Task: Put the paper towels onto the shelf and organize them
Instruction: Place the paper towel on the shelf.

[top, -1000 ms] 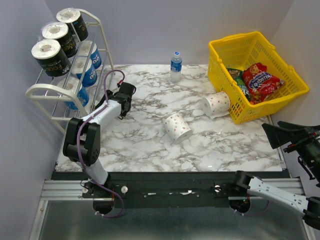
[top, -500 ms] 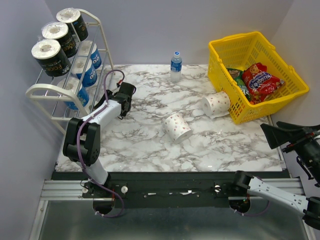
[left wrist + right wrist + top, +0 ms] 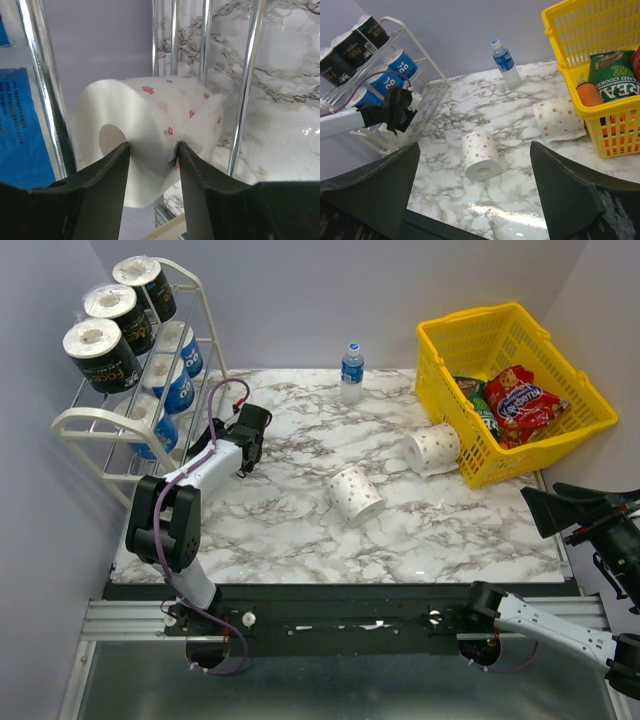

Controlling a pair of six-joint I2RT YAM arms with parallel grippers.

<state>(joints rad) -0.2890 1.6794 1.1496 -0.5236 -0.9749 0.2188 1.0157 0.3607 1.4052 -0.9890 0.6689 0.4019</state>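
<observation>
Left gripper (image 3: 152, 150) reaching into the shelf's (image 3: 85, 422) bottom tier, fingers half-spread either side of a dotted roll (image 3: 150, 135), apparently touching; firm grip not certain. Roll's axis roughly toward the camera. Left arm stretched low across the table (image 3: 300, 520). Right gripper (image 3: 475, 175) wide open, far off, facing two loose rolls (image 3: 355, 495).

You have three black rolls (image 3: 112, 315) on the shelf (image 3: 88, 423) top tier, three blue rolls (image 3: 172, 368) below them, one dotted roll (image 3: 150, 135) at its bottom, two dotted rolls (image 3: 355, 495) on the table right of it. One bottle (image 3: 351, 372), one basket (image 3: 449, 356).
</observation>
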